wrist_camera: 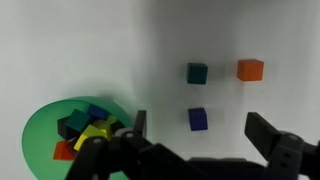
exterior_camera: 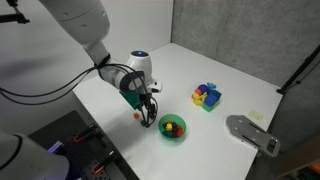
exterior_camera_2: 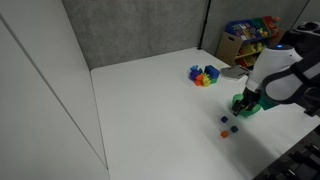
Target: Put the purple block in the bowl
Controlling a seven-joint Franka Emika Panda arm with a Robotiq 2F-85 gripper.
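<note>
We see our fingers (wrist_camera: 265,132) spread wide and empty in the wrist view, the purple block (wrist_camera: 198,119) lying on the white desk (wrist_camera: 90,50) between them. The green bowl (wrist_camera: 35,135), holding several blocks (wrist_camera: 92,135), sits near one finger; a green cube (wrist_camera: 197,73) and an orange cube (wrist_camera: 250,70) lie beyond

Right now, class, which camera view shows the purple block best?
The wrist view: the purple block sits large and unobstructed, its colour clear. In both exterior views the small cubes are mere specks, so the purple one is harder to pick out.
</note>
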